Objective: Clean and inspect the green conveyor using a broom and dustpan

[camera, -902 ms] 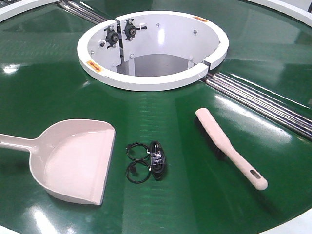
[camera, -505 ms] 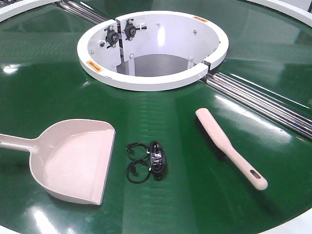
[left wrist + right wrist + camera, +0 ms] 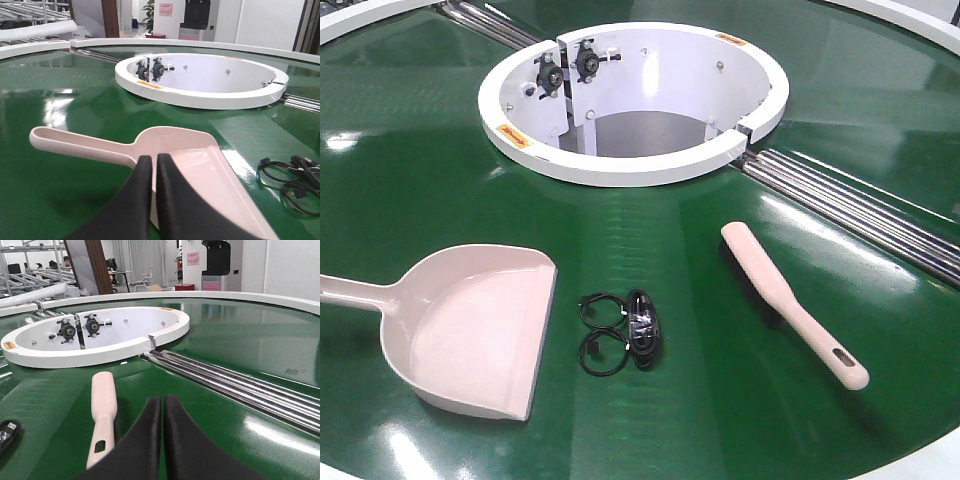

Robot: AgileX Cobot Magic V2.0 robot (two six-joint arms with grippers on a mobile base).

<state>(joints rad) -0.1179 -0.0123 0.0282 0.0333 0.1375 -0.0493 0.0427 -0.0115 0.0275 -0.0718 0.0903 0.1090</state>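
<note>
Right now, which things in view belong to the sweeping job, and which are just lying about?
For the job:
green conveyor
broom
dustpan

Lying about:
black coiled cables, perhaps the litter to sweep
white ring

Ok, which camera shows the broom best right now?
The exterior front-facing view: the whole broom lies in sight on the green conveyor, from head to slotted handle end. The right wrist view shows it foreshortened, handle end nearest, bristles mostly hidden. The left wrist view does not show it.
</note>
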